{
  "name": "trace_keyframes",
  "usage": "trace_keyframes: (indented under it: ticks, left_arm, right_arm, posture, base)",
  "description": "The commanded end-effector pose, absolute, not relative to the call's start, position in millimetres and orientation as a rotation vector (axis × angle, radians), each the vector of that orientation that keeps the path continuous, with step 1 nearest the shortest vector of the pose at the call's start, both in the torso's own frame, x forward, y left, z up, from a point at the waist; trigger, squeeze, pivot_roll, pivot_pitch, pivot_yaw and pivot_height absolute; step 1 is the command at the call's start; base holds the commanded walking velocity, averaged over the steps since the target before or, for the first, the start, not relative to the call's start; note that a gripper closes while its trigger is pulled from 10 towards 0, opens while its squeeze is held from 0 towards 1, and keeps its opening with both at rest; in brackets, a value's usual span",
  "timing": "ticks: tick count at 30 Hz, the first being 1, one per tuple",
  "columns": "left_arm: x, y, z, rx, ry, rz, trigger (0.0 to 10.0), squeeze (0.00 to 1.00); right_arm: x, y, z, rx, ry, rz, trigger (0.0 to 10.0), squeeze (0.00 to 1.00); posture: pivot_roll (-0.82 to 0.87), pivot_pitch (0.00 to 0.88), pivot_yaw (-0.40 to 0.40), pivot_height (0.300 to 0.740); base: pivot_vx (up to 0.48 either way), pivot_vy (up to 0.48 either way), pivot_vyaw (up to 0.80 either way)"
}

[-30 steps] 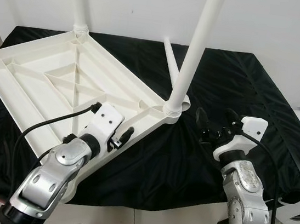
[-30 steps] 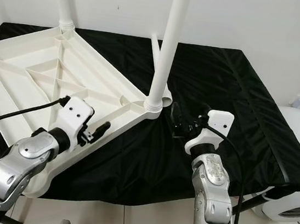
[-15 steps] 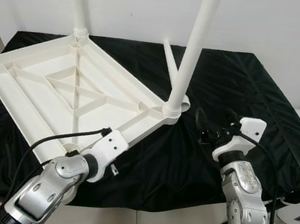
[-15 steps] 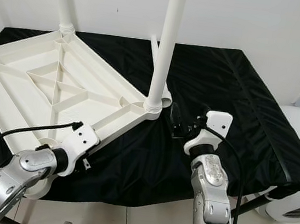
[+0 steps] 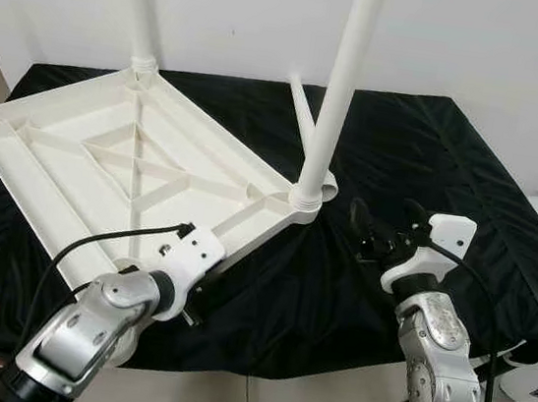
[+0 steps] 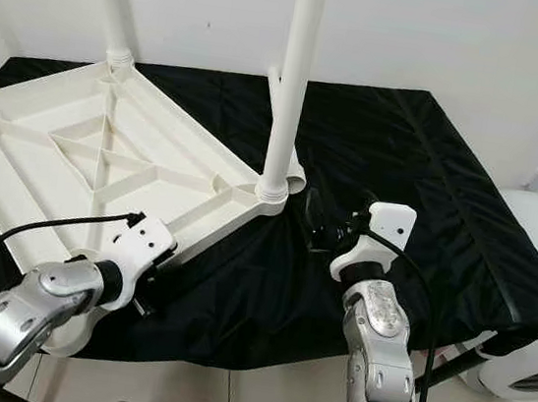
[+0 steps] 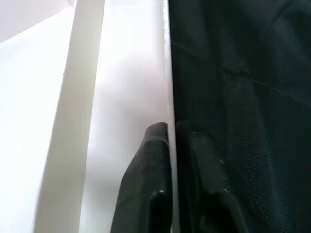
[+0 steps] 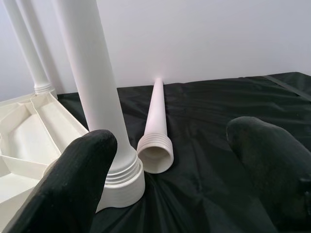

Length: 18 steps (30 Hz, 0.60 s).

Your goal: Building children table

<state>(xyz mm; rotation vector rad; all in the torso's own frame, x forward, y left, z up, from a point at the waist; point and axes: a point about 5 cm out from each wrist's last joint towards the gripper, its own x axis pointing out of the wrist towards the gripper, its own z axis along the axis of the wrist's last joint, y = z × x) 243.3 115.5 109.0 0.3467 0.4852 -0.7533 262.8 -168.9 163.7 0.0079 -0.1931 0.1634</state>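
Right gripper (image 5: 381, 231) spread wide; loose leg (image 8: 156, 131) straight ahead, threaded end toward fingers. Left gripper (image 7: 170, 160) pinches tabletop (image 5: 77, 151) rim.

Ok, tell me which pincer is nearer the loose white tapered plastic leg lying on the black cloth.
Right. The right pincer hovers open just short of the loose white tapered plastic leg's threaded end. The left pincer is farther off, clamped on the upturned white plastic tabletop's near edge.

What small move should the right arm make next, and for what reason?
Probably reach forward to the loose leg lying on the black cloth. The right gripper hovers open with its jaws toward the leg's threaded end, while the left gripper is clamped on the rim of the upturned tabletop, whose near corner socket has no leg.
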Motion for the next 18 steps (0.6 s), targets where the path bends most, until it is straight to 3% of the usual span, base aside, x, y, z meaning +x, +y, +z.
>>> trace_keyframes:
  ticks: [1, 6, 10, 16, 17, 18]
  left_arm:
    - [244.7, 126.2, 92.0, 0.363, 0.6, -0.644, 10.0, 0.0]
    - [250.3, 125.2, 95.2, 0.328, 0.613, -0.595, 10.0, 0.0]
    - [258.5, 120.8, 102.9, 0.154, 0.614, -0.472, 10.0, 0.0]
    - [257.5, 116.1, 105.9, 0.101, 0.605, -0.472, 10.0, 0.0]
    - [257.5, 115.0, 105.8, 0.079, 0.606, -0.47, 3.2, 0.0]
    - [258.3, 114.8, 106.2, 0.07, 0.606, -0.461, 0.0, 0.0]
  right_arm:
    - [262.3, -169.4, 164.1, -0.004, -0.195, 0.159, 10.0, 0.0]
    - [262.4, -170.5, 164.9, -0.007, -0.196, 0.154, 10.0, 0.0]
    - [263.3, -171.1, 166.2, -0.007, -0.199, 0.147, 10.0, 0.0]
    - [263.9, -171.4, 166.9, -0.007, -0.202, 0.142, 10.0, 0.0]
    - [264.1, -171.4, 167.0, -0.007, -0.203, 0.141, 10.0, 0.0]
    - [264.5, -171.3, 167.4, -0.006, -0.204, 0.142, 10.0, 0.0]
  posture:
    - [-0.06, 0.007, 0.003, 0.74]
    - [-0.06, 0.009, 0.005, 0.74]
    - [-0.06, 0.018, 0.006, 0.74]
    - [-0.05, 0.021, 0.005, 0.74]
    - [-0.05, 0.022, 0.004, 0.74]
    - [-0.05, 0.024, 0.004, 0.74]
  base:
    - [0.0, 0.0, 0.0]
    - [0.0, 0.0, 0.0]
    - [0.0, 0.0, 0.0]
    - [0.0, 0.0, 0.0]
    - [0.0, 0.0, 0.0]
    - [0.0, 0.0, 0.0]
